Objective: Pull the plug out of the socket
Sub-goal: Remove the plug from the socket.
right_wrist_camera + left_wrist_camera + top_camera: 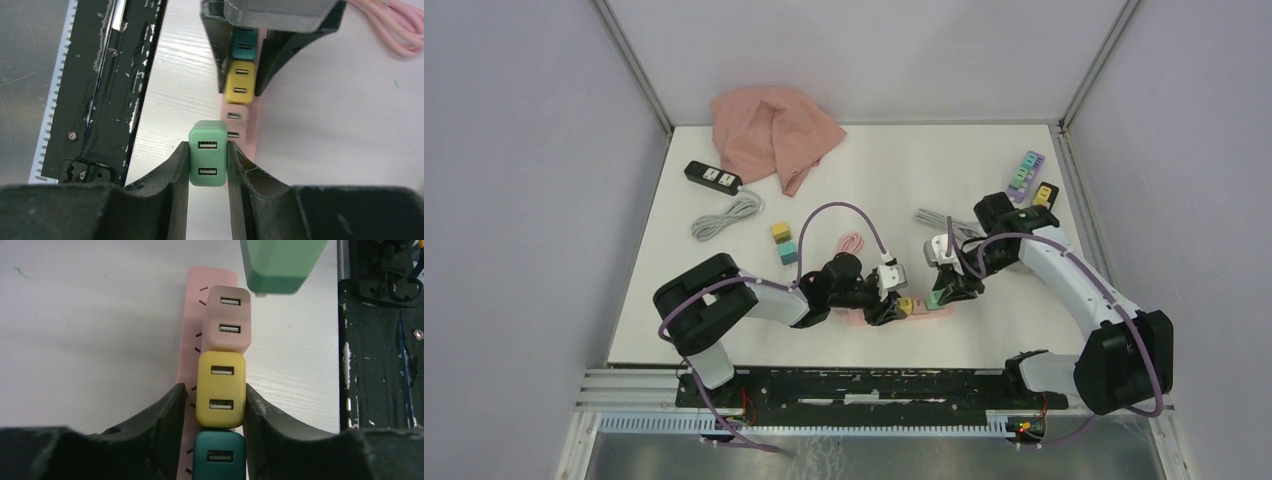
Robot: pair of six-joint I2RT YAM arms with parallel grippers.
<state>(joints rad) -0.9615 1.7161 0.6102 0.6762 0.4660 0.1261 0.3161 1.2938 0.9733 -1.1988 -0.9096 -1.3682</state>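
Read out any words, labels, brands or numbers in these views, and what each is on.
None readable.
The green plug, yellow plug, pale pink plug, teal plug and pink power strip show plain faces without print.
Any marks on the far black power strip are too small to read.

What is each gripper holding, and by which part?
Right gripper: the green boxy plastic charger plug, by its two side faces. Left gripper: nothing; its fingers are open around the yellow boxy charger plug, seated on the pink power strip.
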